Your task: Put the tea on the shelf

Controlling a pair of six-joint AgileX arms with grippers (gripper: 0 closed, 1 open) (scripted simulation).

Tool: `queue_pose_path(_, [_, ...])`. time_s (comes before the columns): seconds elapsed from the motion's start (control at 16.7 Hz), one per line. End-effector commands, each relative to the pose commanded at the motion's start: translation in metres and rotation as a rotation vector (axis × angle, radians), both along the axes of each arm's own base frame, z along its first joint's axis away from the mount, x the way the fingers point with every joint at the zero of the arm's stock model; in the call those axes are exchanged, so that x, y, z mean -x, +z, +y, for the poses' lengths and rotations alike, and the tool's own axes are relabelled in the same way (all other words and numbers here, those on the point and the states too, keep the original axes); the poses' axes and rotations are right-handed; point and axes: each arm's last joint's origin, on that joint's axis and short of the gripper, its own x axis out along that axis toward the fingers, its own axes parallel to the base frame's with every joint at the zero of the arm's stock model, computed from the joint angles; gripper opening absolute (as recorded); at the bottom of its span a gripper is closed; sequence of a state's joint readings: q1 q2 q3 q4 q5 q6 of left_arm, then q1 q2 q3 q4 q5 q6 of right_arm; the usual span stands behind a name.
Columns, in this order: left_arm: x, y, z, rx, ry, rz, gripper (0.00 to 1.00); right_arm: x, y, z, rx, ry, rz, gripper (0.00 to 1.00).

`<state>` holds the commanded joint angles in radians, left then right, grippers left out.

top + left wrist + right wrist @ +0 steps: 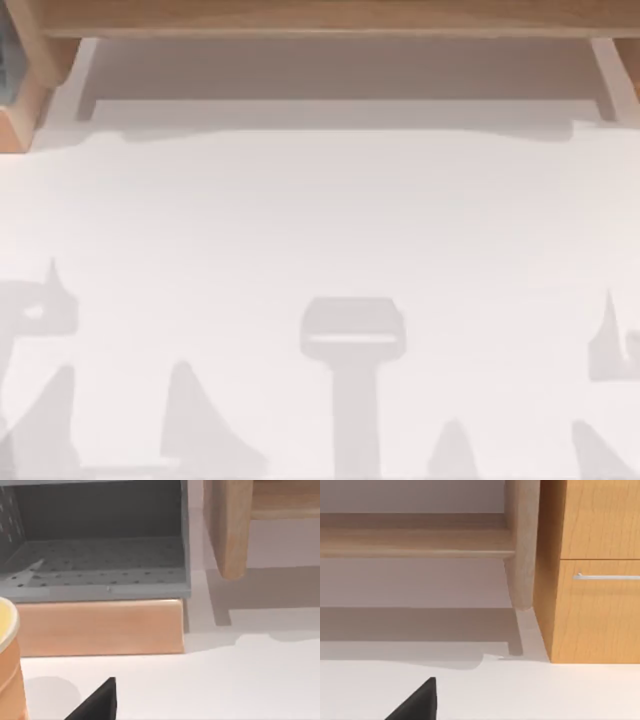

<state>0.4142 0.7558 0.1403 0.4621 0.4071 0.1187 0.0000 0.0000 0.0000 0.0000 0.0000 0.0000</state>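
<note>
Our left end effector point(95, 702) sits near the tea point(9, 665) on the counter point(320, 220); we cannot tell its finger state. The approach step is pending: next, grasp the tea, then carry toward the shelf point(320, 18) at 12 o'clock.

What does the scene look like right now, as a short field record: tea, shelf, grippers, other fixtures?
tea: orange-tan cup with pale yellow top, standing upright on the white table, seen at the edge of the left wrist view
shelf: light-brown board along the table's far edge, on pale supports; nothing seen on it
task state: tea not yet on the shelf
left gripper: dark tip low over the table, near the tea, apart from it
right gripper: dark tip over the table before the shelf
other: grey perforated rack; wooden cabinet with handle
</note>
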Motion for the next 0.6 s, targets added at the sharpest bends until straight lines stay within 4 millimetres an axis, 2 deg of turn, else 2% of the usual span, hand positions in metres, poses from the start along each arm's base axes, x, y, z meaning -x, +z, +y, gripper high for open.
queue_pose_path(0.3, [-0.032, 0.007, 0.065, -0.053, -0.007, -0.071, 1.0, 0.0, 0.0, 0.0, 0.0, 0.0, 0.0, 1.0])
queue_pose_path(0.42, [-0.04, 0.0, 0.095, -0.069, -0.012, -0.091, 1.0, 0.0, 0.0, 0.0, 0.0, 0.0, 0.0, 1.0])
queue_pose_path(0.6, [-0.044, -0.026, 0.134, -0.059, -0.019, -0.092, 1.0, 0.0, 0.0, 0.0, 0.0, 0.0, 0.0, 1.0])
